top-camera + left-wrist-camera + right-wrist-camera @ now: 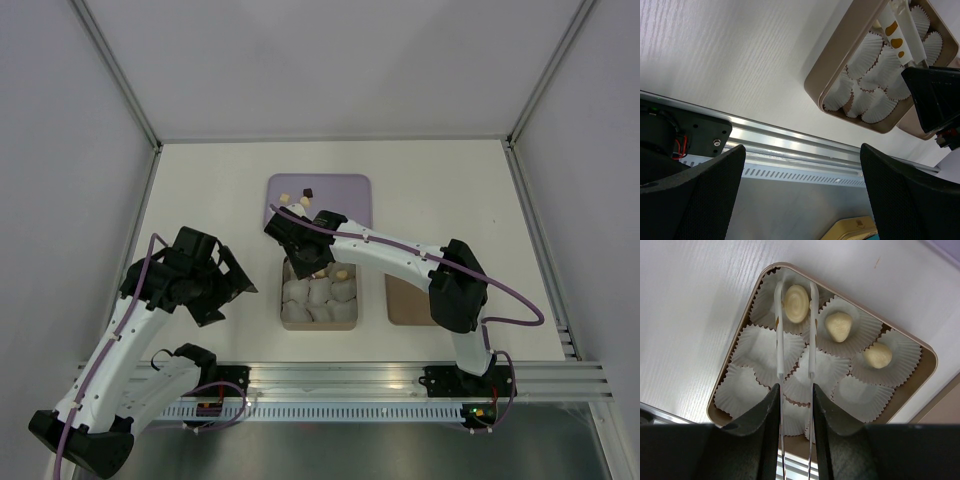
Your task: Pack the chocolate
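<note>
My left gripper (802, 200) hangs spread wide and empty over the counter (740, 60). My right gripper (795, 390) pinches white tongs (811, 330). Their tips flank a pale chocolate (796, 303) in the box's (918, 388) corner paper cup (765, 310).

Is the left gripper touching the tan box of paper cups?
Apart. The top view shows bare table between the left gripper and the tan box.

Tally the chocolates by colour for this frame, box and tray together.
Pale tan chocolates: 5 (3 in the box, 2 on the tray)
Dark brown chocolates: 1 (on the tray)
Total: 6
</note>
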`<state>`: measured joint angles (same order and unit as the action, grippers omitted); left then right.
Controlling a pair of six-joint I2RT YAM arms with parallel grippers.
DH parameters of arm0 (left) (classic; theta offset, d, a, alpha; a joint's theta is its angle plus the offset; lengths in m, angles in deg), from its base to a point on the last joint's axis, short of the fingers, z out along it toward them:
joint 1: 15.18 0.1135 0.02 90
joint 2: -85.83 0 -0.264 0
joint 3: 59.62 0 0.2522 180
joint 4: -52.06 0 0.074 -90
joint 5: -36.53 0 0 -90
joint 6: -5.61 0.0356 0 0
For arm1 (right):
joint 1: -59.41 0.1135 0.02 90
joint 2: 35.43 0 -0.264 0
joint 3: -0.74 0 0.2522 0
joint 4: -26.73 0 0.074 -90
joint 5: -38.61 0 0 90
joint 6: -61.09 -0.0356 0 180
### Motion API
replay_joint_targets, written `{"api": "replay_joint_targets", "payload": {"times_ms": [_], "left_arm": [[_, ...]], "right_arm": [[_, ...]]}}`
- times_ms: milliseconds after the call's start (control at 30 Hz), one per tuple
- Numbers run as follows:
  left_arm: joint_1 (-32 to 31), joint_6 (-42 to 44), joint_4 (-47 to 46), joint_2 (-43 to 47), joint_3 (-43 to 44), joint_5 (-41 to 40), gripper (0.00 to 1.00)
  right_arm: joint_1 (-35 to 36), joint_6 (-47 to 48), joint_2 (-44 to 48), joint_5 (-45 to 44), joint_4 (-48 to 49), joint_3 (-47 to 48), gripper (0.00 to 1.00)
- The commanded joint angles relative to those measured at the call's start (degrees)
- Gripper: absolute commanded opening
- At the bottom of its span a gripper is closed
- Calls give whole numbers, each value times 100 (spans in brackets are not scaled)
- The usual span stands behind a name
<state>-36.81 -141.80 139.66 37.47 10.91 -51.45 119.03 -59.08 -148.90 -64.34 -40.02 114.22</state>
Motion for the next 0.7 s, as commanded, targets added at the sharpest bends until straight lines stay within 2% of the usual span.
{"api": "replay_joint_targets", "payload": {"times_ms": [0, 467, 667], "left_arm": [[-17, -104, 60, 28, -26, 26, 100], [-26, -139, 77, 90, -26, 35, 100], [-26, -122, 69, 99, -17, 44, 100]], "right_arm": [[-11, 55, -17, -41, 166, 21, 29], [-11, -6, 18, -120, 166, 74, 42], [-11, -6, 44, -155, 149, 117, 41]]}}
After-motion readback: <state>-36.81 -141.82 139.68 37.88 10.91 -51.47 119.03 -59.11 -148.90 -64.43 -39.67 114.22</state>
